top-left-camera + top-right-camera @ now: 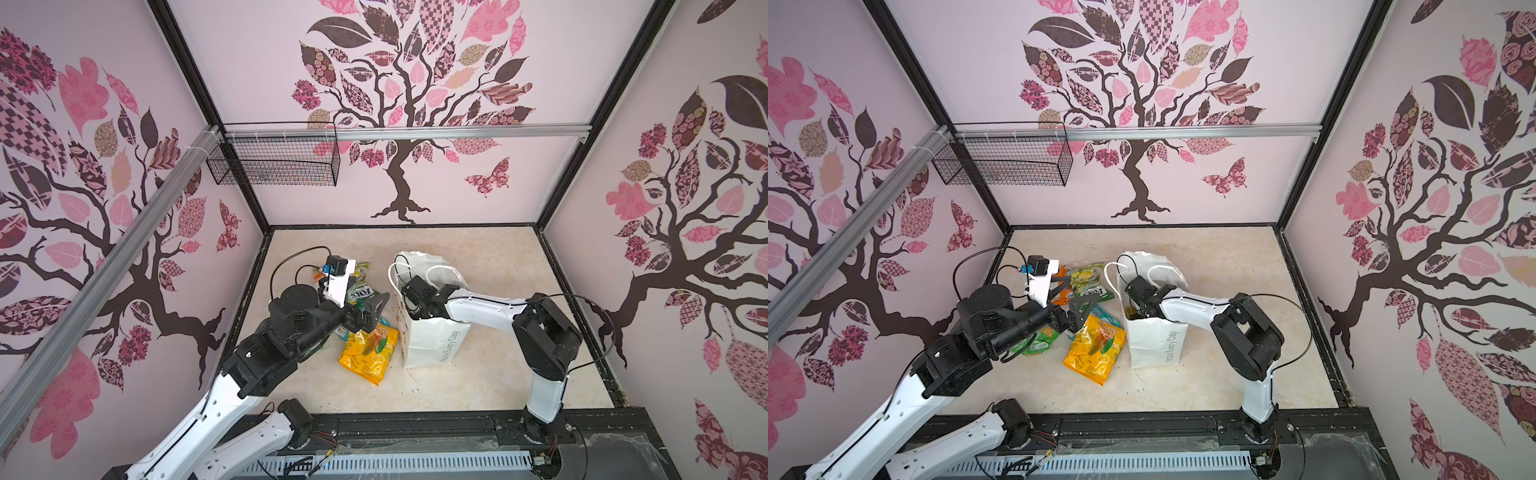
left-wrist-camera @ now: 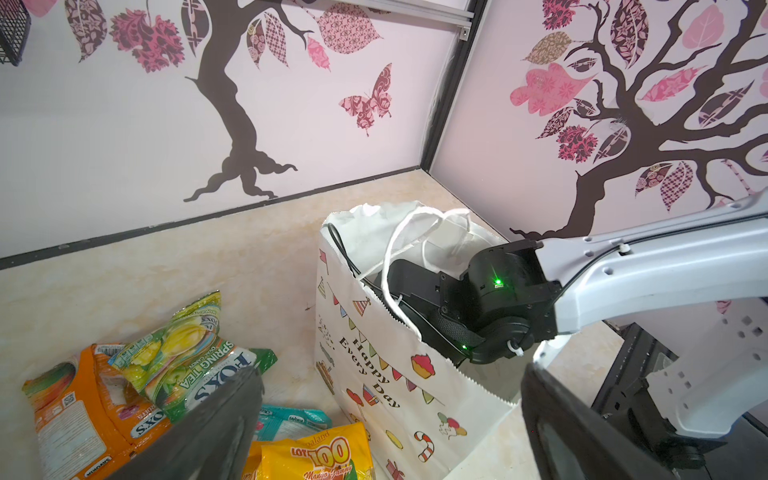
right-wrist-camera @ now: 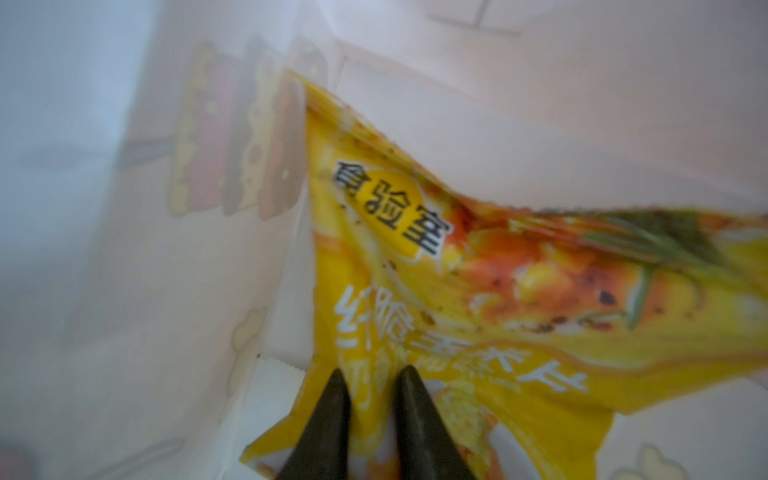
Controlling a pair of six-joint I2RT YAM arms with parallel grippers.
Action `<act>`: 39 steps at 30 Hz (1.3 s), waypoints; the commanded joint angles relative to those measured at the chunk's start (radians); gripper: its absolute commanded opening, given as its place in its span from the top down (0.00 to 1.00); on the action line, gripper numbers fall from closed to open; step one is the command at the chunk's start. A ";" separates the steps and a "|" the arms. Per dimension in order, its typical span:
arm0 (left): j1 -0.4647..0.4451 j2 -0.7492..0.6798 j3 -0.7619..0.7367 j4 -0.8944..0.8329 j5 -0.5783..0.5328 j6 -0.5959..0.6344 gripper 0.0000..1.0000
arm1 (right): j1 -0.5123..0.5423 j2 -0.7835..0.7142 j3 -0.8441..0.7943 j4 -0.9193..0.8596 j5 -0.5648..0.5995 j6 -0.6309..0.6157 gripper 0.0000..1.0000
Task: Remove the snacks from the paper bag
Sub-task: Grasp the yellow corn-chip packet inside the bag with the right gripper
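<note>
Two dark fingers (image 3: 328, 415) of the right gripper (image 3: 372, 370) stand close together, pinching a fold of a yellow packet (image 3: 478, 299). It is crinkly, with orange pictures and white writing. This packet lies deep inside the white paper bag (image 1: 432, 345), which stands up on the table (image 1: 478, 386) with the right arm reaching down into it. Just beside the bag lie five more snacks: an orange packet (image 2: 70, 415), a green packet (image 2: 187, 353) partly on top of it, a teal packet (image 2: 291, 419), a mango packet (image 2: 316, 457) and another green packet. The left gripper (image 1: 1073, 297) hangs wide open above them, holding nothing
</note>
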 commanded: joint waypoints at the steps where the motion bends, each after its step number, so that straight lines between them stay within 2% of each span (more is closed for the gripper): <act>1: 0.004 -0.004 -0.009 0.015 0.003 -0.004 0.01 | 0.003 -0.068 0.038 -0.054 0.030 -0.006 0.81; 7: 0.004 -0.009 -0.013 0.009 -0.002 -0.002 0.02 | 0.003 -0.112 0.062 -0.078 0.044 -0.005 0.85; 25: 0.005 -0.020 -0.020 0.003 -0.011 -0.005 0.02 | 0.003 -0.261 0.154 -0.139 0.077 -0.004 0.87; 39: 0.004 -0.028 -0.022 0.004 -0.010 -0.012 0.02 | 0.002 -0.359 0.119 -0.062 0.116 0.001 0.89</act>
